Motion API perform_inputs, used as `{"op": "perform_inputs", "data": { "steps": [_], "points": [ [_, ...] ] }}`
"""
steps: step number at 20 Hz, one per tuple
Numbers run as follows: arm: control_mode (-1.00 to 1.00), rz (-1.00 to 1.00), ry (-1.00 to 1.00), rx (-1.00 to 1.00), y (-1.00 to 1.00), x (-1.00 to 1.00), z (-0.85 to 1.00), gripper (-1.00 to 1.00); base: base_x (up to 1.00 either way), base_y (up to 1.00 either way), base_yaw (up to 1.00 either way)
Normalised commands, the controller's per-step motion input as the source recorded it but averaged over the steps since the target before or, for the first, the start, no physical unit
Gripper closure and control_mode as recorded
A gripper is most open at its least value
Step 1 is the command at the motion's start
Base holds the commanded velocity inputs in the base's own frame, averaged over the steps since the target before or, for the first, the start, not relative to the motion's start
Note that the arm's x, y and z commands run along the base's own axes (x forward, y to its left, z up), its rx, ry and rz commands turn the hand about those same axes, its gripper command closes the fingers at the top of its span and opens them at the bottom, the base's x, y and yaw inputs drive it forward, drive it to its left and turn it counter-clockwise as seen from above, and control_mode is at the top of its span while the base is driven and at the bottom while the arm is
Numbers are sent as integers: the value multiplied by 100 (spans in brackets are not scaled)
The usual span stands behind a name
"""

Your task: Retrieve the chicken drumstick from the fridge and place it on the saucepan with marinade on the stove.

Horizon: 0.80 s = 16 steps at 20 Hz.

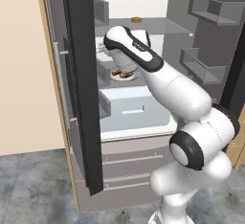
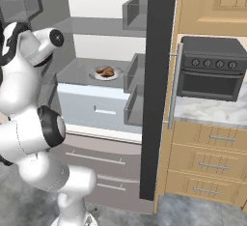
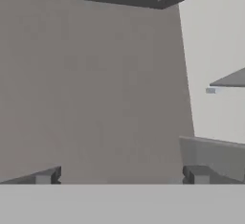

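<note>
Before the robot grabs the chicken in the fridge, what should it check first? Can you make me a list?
1. Fridge doors open: ok.
2. Drumstick in sight, lying on a white plate on a shelf: ok.
3. Gripper open, nothing between its fingertips: ok.
4. Gripper aimed at the drumstick: not ok; the hand view faces the inner side of the left fridge door.
5. Clear way to the plate: cannot tell; the arm hides part of it.
</note>
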Motion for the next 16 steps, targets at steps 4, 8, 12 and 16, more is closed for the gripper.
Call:
{"op": "perform_inputs", "data": {
  "steps": [4, 8, 12, 16],
  "points": [
    [-100, 10, -5, 0, 57, -4, -21, -100, 0, 0, 0],
    [-100, 17, -12, 0, 90, -56, -26, -100, 0, 0, 0],
    [-100, 16, -21, 0, 100, -58, -43, -100, 0, 0, 0],
    [-100, 9, -30, 0, 100, -30, -37, -100, 0, 0, 0]
  ]
}}
